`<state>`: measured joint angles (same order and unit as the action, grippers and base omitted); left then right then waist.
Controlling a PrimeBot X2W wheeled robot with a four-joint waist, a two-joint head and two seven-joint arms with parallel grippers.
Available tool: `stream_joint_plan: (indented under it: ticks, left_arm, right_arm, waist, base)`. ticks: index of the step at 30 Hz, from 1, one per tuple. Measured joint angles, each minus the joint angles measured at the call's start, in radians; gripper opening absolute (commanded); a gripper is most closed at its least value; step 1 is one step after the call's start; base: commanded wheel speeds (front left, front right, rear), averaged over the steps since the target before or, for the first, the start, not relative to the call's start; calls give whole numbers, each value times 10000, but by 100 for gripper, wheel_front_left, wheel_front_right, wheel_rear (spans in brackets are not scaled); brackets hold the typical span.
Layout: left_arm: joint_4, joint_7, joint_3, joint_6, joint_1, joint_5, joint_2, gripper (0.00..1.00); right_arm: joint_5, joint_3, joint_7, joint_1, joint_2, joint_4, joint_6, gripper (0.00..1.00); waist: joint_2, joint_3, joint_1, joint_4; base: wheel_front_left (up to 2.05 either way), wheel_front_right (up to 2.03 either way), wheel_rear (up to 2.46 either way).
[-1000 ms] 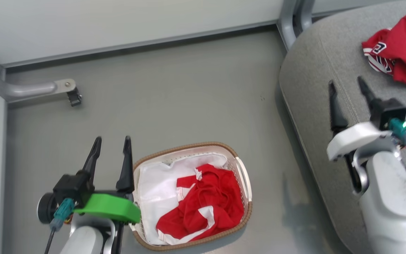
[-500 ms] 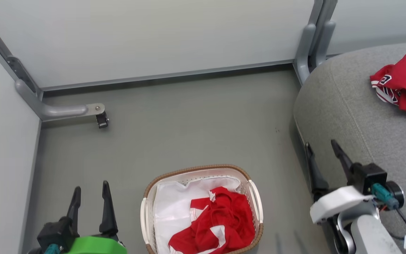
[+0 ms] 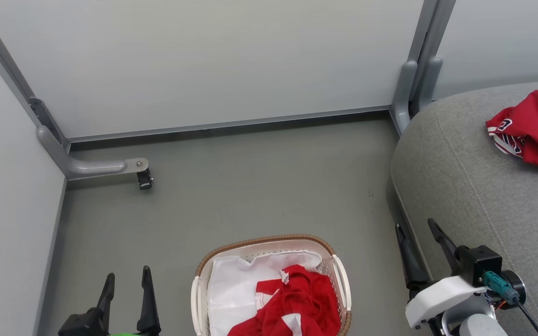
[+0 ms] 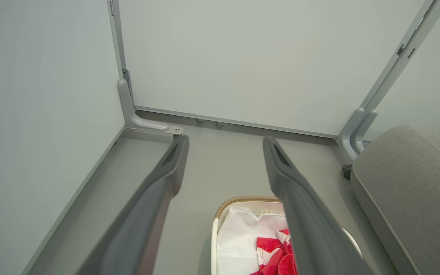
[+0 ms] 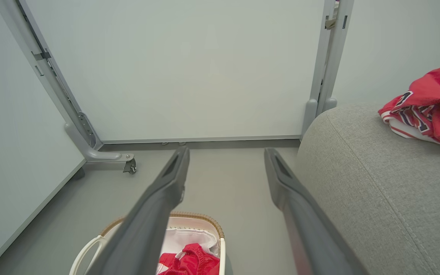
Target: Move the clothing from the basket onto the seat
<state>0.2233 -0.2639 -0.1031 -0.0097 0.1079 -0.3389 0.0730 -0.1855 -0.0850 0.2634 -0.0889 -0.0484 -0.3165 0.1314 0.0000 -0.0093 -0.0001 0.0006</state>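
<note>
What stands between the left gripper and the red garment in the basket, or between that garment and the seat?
Nothing visible. The open left gripper sits beside the basket; the red garment lies uncovered on top of the liner. Between basket and seat there is just floor.

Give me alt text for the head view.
A red garment lies in the white basket on the floor; a red jersey lies on the grey seat at right. The left gripper and right gripper are open, empty.
</note>
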Motion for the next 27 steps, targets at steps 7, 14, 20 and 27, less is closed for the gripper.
stream_joint_plan:
  ticks: [7,14,20,27]
  left_arm:
    - [127,0,61,-121,-23,180,-94,100]
    - [178,0,125,-174,-57,245,-163,100]
    - [198,0,167,-222,-64,291,-184,100]
    - [140,-2,184,-272,-274,387,-201,100]
  right_arm:
    - [-17,-58,0,-1,2,-132,0,100]
    - [-36,-79,0,-4,0,-201,0,100]
    - [-46,-88,0,-7,0,-221,0,100]
    - [-2,96,0,-195,2,-127,0,100]
  waist:
    - [0,2,0,14]
    - [0,33,0,4]
    - [0,88,0,7]
    - [0,380,0,-27]
  base:
    - [0,0,0]
    - [0,0,0]
    - [0,0,0]
    - [0,0,0]
